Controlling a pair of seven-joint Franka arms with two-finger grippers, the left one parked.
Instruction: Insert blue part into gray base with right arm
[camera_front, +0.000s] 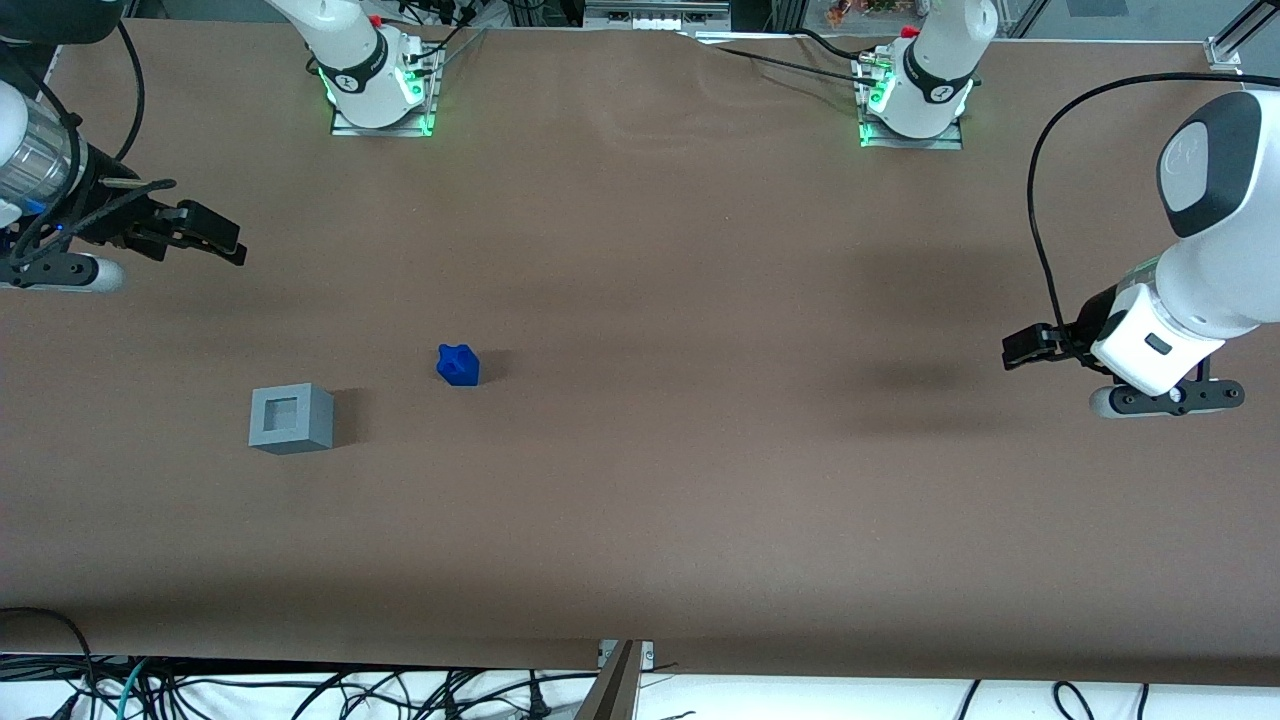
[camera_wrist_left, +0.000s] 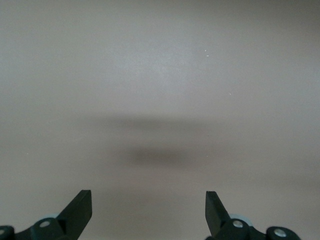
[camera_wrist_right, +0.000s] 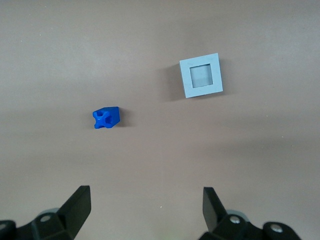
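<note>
Brown worktop (camera_front: 640, 500) carries blue part (camera_front: 458, 364) near gray base (camera_front: 290, 418), apart; the tool (camera_front: 215, 238), half cut off, hangs spread open above.

Even overhead light falls softly on the brown bench (camera_front: 640, 500), the blue part (camera_front: 458, 364) and gray base (camera_front: 290, 418) throw short dim shadows, the gripper (camera_wrist_right: 145, 207) with spread fingers looks slightly blurred, green glows mark the upper arm mounts.

no readable text, labels or numbers — none anywhere
</note>
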